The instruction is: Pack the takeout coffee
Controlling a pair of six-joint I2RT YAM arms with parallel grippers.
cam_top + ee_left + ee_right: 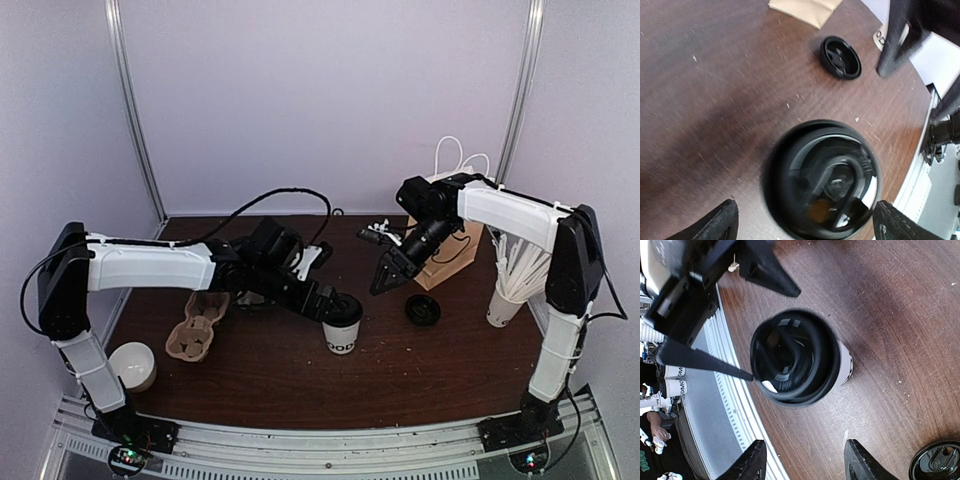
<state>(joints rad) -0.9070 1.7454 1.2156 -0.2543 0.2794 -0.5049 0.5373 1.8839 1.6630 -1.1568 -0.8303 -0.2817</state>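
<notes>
Left hand (805,225) stands spread wide, one finger (720,222) on either side of the takeout coffee (342,332), and it grips nothing. In the left wrist view a strip of bare counter (280,385) shows only between the left fingertip and the cup's black lid (825,185). In the right wrist view one of those fingers reaches right up to the lid's rim; I cannot tell whether it touches. The cup stands upright on the dark wood near the middle of the counter, its lid on, with dark letters printed on its white side.

Right hand (384,280) hangs above the counter between the coffee and a brown paper bag (452,258) with white handles. Its fingers are partly apart and hold nothing, and its camera looks down onto the cup.

A loose black lid (422,310) lies flat on the wood to the right of the coffee, apart from it and just in front of the bag. A white cup of straws (505,300) stands at the right edge. A cardboard cup carrier (200,330) lies to the left, under the left arm.
</notes>
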